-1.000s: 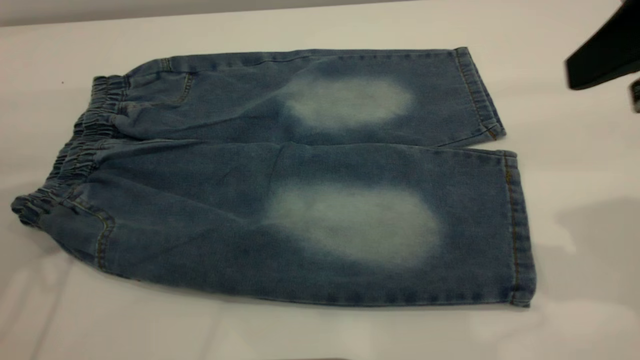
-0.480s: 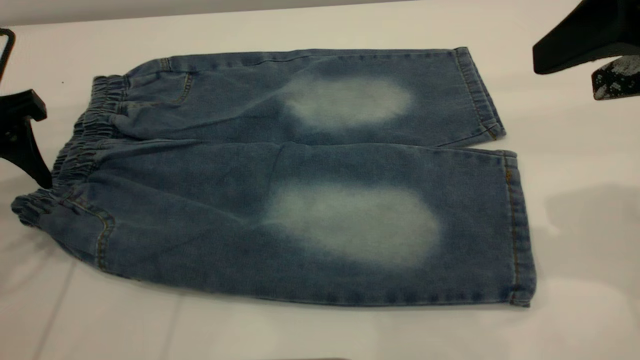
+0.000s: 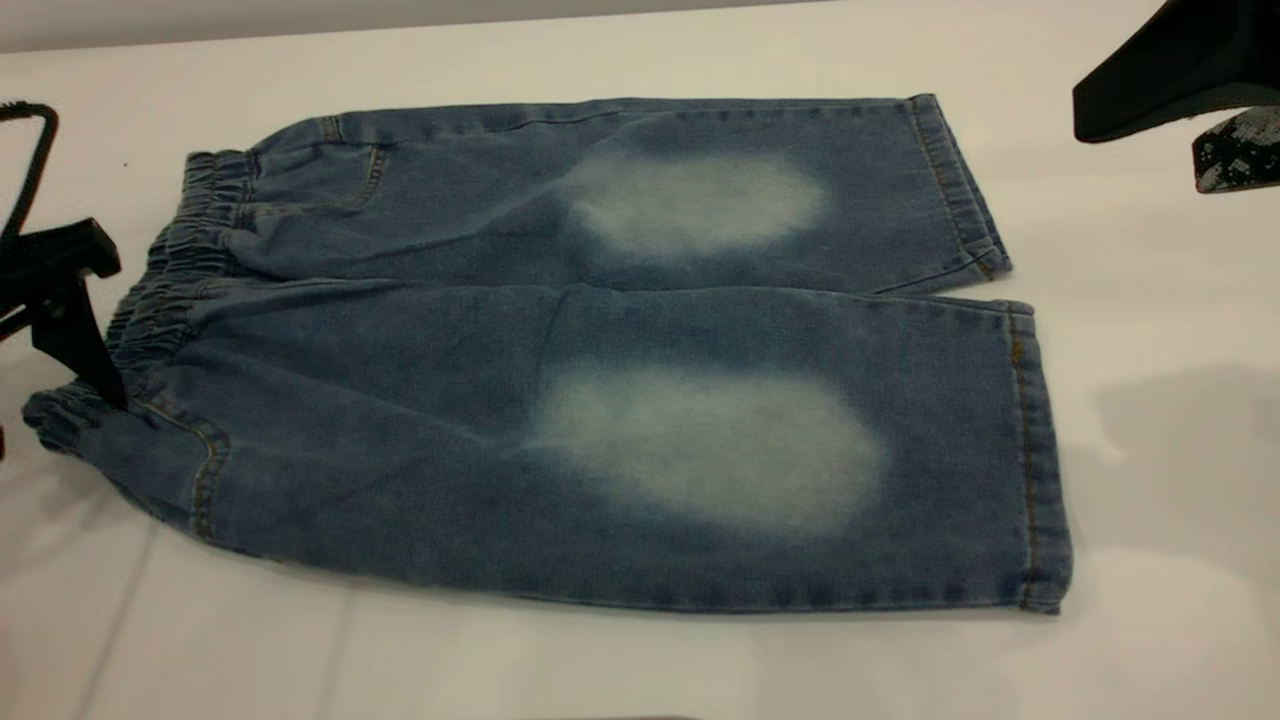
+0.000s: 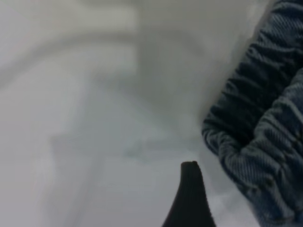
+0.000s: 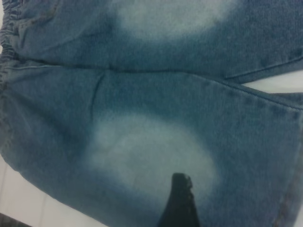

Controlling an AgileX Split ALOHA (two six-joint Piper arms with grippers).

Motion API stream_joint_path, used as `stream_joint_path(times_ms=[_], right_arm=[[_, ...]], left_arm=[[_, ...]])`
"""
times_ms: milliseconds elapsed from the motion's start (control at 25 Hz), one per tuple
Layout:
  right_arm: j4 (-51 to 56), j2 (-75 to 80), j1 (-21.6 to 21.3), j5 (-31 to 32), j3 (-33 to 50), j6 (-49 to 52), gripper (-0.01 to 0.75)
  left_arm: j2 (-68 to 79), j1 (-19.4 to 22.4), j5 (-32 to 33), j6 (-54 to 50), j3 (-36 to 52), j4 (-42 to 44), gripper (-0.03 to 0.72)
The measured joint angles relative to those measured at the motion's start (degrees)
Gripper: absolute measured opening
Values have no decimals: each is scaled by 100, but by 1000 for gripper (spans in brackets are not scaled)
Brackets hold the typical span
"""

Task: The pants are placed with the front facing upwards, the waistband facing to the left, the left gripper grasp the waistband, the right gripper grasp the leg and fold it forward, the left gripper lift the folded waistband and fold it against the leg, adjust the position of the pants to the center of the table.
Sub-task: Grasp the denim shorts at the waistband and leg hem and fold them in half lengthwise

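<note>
Jaws of both claws could not be read: only one black finger point(image 4: 190, 198) of the left gripper point(image 3: 62, 300) was seen in the left wrist view, and only one finger point(image 5: 177, 203) of the right gripper point(image 3: 1185, 85) in the right wrist view. Nothing was seen to be held by either claw.

At the left edge of the exterior view, the left gripper was found just beside the waistband point(image 3: 165, 290). Its black tip was pointed down at the gathered band near the lower left corner of the pants point(image 3: 620, 350). Whether the cloth was touched by it could not be told. A thin black cable point(image 3: 30, 160) was looped above it.

In the upper right corner of that view, the right gripper was held well apart from the pants, with a speckled grey part point(image 3: 1235, 150) under its black body.

The pants were laid flat on the white table point(image 3: 640, 670), in the middle of the frame. The waistband was turned to the left and the hems to the right. Two whitish patches were shown face up, one on each side. The leg point(image 3: 700, 450) nearer the bottom of the frame was spread wide and flat, not folded.
</note>
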Motion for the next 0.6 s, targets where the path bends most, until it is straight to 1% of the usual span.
stream_joint_path(times_ms=[160,280,400,440,520,600], right_arm=[[4,0,0,-58,0,-6,516],[4,0,0,-69,0,-17,516],[4,0,0,-72,0,-17,516],[4,0,0,-72,0,-17,516],[4,17,0,-62,0,-17,516],[6,134,0,66,0,-17,516]], left_arm=[[207,0,-326,0,-14,-48,516],[393,-27,-446,16,-20,-170,514],[502,-149,-546,102,-31,-222,492],[507,-198,-587,109,-37,-222,471],[510,-336,-658,109,-37,-222,405],[510,-465,-742,101,-37,-222,290]])
